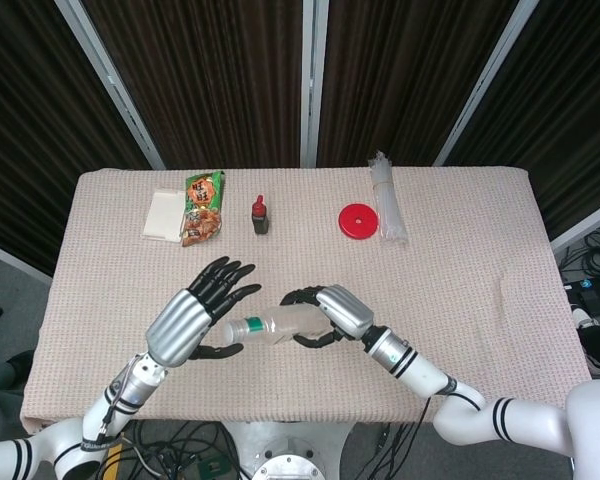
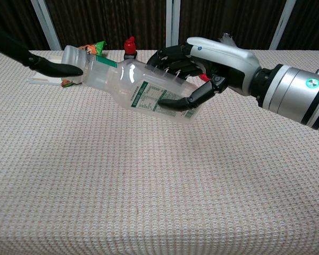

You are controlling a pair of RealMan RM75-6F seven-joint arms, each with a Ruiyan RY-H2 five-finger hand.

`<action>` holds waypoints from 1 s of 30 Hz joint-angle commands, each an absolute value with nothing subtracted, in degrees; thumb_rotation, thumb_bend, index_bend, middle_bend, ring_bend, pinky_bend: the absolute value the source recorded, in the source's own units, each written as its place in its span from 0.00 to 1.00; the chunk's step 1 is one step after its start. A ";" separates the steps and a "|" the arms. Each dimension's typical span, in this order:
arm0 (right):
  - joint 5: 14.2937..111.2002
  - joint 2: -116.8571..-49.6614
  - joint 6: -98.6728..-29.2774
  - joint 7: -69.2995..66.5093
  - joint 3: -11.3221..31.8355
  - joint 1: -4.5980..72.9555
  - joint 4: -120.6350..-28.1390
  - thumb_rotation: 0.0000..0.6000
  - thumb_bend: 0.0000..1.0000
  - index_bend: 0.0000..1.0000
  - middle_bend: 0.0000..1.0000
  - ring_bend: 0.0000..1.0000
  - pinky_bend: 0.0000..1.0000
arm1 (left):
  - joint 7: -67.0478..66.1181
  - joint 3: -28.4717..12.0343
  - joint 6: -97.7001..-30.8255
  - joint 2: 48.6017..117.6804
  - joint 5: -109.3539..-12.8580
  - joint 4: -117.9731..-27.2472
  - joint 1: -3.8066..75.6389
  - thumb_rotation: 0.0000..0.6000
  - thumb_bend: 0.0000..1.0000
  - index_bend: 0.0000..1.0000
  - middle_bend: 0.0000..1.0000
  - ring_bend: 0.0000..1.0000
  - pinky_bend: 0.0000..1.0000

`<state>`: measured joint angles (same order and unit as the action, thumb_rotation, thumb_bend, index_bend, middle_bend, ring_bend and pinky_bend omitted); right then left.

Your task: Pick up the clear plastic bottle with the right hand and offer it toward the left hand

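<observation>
Right hand [image 1: 325, 312] is reaching in from the lower right, fingers wrapping over the base end of the clear plastic bottle with a green-and-white label [image 1: 270, 326] and thumb pressing up from beneath, so the bottle is being held lying sideways above the beige woven-cloth worktop [image 1: 460, 250]. In the chest view the right hand [image 2: 202, 71] is gripping the bottle [image 2: 135, 85] at its lower, wider end, while the neck is pointing up and toward the other arm. Left hand [image 1: 202, 308] is coming in from the lower left with its black fingers spreading apart; one dark fingertip [image 2: 64, 69] is at the bottle's mouth end, and the other fingers are staying off it.

Along the far side of the worktop one of each is lying: a pale flat paper packet [image 1: 165, 215], a green-and-orange snack bag [image 1: 203, 208] just beside it, a small dark bottle with a red cap [image 1: 260, 215], a red round lid [image 1: 358, 220], and a clear bundle of thin white sticks [image 1: 386, 198] touching or nearly touching the lid.
</observation>
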<state>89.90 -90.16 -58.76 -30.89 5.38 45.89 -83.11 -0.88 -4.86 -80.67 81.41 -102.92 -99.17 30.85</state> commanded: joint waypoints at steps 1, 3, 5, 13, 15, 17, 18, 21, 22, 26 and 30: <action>89.86 -90.12 -58.82 -30.92 5.42 45.86 -83.09 1.00 0.46 0.57 0.51 0.36 0.49 | -0.76 -4.69 -80.80 81.17 -103.09 -99.48 30.79 1.00 0.08 0.14 0.01 0.00 0.00; 89.82 -90.06 -59.05 -31.04 5.52 45.78 -83.10 1.00 0.46 0.57 0.51 0.36 0.49 | -0.51 -4.41 -80.93 80.92 -103.21 -99.63 30.64 1.00 0.08 0.14 0.01 0.00 0.00; 89.89 -89.91 -59.24 -31.14 5.55 45.71 -83.18 1.00 0.46 0.57 0.51 0.36 0.49 | -0.58 -4.17 -80.98 80.75 -103.23 -99.46 30.48 1.00 0.08 0.14 0.01 0.00 0.00; 90.22 -89.35 -59.39 -31.32 5.23 45.54 -83.79 1.00 0.46 0.57 0.51 0.36 0.49 | -0.73 -4.09 -80.94 80.54 -102.62 -98.67 30.19 1.00 0.08 0.14 0.01 0.00 0.00; 90.27 -89.40 -59.17 -31.21 5.14 45.65 -83.88 1.00 0.46 0.57 0.51 0.36 0.49 | -0.77 -4.18 -80.84 80.61 -102.70 -98.71 30.33 1.00 0.08 0.14 0.01 0.00 0.00; 90.21 -89.49 -58.94 -31.05 5.13 45.74 -83.87 1.00 0.46 0.57 0.51 0.36 0.49 | -0.94 -4.25 -80.91 80.67 -103.01 -98.78 30.46 1.00 0.08 0.14 0.01 0.00 0.00; 90.14 -89.53 -58.85 -30.96 5.15 45.78 -83.85 1.00 0.46 0.57 0.51 0.36 0.49 | -1.04 -4.29 -80.97 80.70 -103.15 -98.83 30.50 1.00 0.08 0.14 0.01 0.00 0.00; 89.92 -89.53 -58.48 -30.71 5.20 45.90 -83.89 1.00 0.46 0.57 0.51 0.36 0.49 | -1.29 -4.45 -81.14 80.76 -103.51 -99.15 30.64 1.00 0.08 0.14 0.01 0.00 0.00; 89.85 -89.55 -58.42 -30.65 5.24 45.94 -83.90 1.00 0.46 0.57 0.51 0.36 0.49 | -1.39 -4.49 -81.16 80.78 -103.60 -99.27 30.68 1.00 0.08 0.14 0.01 0.00 0.00; 89.80 -89.61 -58.47 -30.61 5.30 45.92 -83.89 1.00 0.46 0.57 0.51 0.36 0.49 | -1.44 -4.35 -80.97 80.72 -103.71 -99.60 30.77 1.00 0.08 0.14 0.01 0.00 0.00; 89.62 -89.45 -58.73 -30.76 5.45 45.76 -83.76 1.00 0.46 0.57 0.51 0.36 0.49 | -1.31 -3.83 -81.39 80.23 -104.22 -99.99 30.44 1.00 0.08 0.14 0.01 0.00 0.00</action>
